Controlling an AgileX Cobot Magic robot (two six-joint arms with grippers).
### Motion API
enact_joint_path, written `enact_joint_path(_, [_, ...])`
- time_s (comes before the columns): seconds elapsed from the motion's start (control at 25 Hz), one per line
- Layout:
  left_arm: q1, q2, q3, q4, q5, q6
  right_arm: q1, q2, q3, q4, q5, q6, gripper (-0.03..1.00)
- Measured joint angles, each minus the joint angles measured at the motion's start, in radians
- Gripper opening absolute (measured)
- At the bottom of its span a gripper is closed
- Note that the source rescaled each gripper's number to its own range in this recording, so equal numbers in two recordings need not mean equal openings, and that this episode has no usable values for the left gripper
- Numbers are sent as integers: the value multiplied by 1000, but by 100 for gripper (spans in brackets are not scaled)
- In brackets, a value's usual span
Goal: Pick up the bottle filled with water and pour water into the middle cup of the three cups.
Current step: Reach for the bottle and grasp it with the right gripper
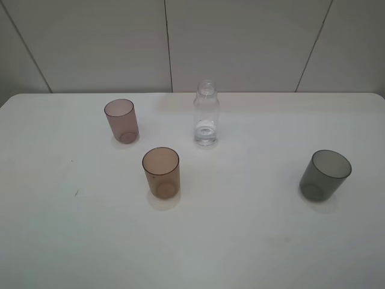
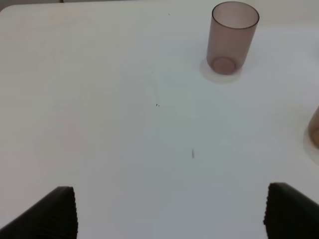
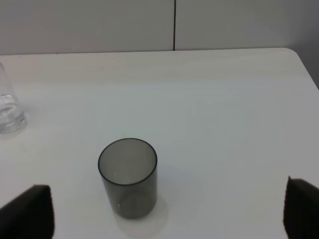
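Note:
The clear bottle (image 1: 206, 114) stands upright at the back middle of the white table (image 1: 240, 241), with a little water at its bottom; its edge shows in the right wrist view (image 3: 7, 107). The amber-brown middle cup (image 1: 161, 173) stands in front and left of the bottle; its edge shows in the left wrist view (image 2: 314, 128). The mauve-pink cup (image 1: 121, 120) (image 2: 232, 38) is at the back left. The dark grey cup (image 1: 325, 174) (image 3: 129, 177) is at the right. Neither gripper shows in the high view. The left gripper (image 2: 169, 211) and right gripper (image 3: 169, 211) are open and empty.
A grey panelled wall (image 1: 180, 42) runs behind the table's far edge. The table's right corner shows in the right wrist view (image 3: 294, 55). Small dark specks (image 2: 193, 154) mark the tabletop at the left.

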Motion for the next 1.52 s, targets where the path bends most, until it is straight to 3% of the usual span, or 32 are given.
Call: enact_joint_path(1.52, [0,0,0,0,0,0,0,0,0,0,0,0,100])
